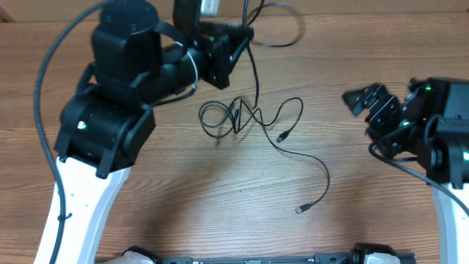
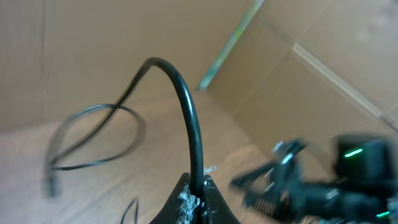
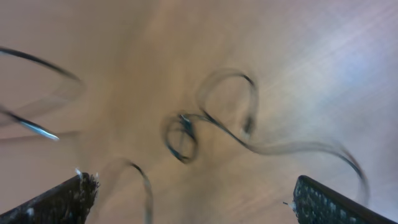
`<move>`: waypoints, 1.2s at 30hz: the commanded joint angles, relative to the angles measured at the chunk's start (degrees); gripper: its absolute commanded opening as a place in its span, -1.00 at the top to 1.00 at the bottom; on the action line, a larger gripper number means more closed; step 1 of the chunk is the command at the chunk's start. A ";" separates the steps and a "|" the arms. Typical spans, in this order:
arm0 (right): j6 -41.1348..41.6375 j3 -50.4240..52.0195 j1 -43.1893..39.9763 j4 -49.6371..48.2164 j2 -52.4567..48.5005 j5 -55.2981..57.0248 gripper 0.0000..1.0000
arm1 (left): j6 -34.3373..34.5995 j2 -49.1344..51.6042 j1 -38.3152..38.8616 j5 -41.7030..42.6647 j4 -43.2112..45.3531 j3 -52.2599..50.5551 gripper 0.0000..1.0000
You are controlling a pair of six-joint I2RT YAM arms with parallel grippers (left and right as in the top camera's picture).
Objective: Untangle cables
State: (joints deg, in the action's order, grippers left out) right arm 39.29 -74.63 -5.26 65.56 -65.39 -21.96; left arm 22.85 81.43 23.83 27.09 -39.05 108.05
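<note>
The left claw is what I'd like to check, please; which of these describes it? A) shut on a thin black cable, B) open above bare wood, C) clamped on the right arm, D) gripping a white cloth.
A: in the left wrist view the left claw is closed around a black cable that arches up from between its fingers.

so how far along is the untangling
Done: one plug end lies free near the front edge. In hand: the left gripper is shut on a cable lifted clear of the knot. To do: the knot mid-table is bunched; the right gripper hangs open, empty.
</note>
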 commanded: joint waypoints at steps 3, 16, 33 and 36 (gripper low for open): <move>-2.32 -0.33 -0.28 7.96 -6.12 1.36 -1.00 | 6.10 -0.35 -2.78 -18.16 3.30 3.50 0.91; -2.32 -0.33 -0.28 10.80 -17.05 1.60 -1.00 | 6.10 6.97 -14.19 -40.37 0.96 3.48 0.91; -2.29 -0.33 -0.28 10.82 -17.05 1.57 -1.00 | 3.98 16.70 -27.43 -37.75 5.05 3.48 0.92; -2.29 -0.33 -0.28 10.82 -17.05 1.57 -1.00 | 5.16 17.51 -35.78 -37.24 5.62 3.48 0.92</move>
State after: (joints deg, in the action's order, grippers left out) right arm 37.45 -74.63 -5.26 76.49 -82.35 -20.73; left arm 28.12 97.80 -5.58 -10.17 -34.20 110.43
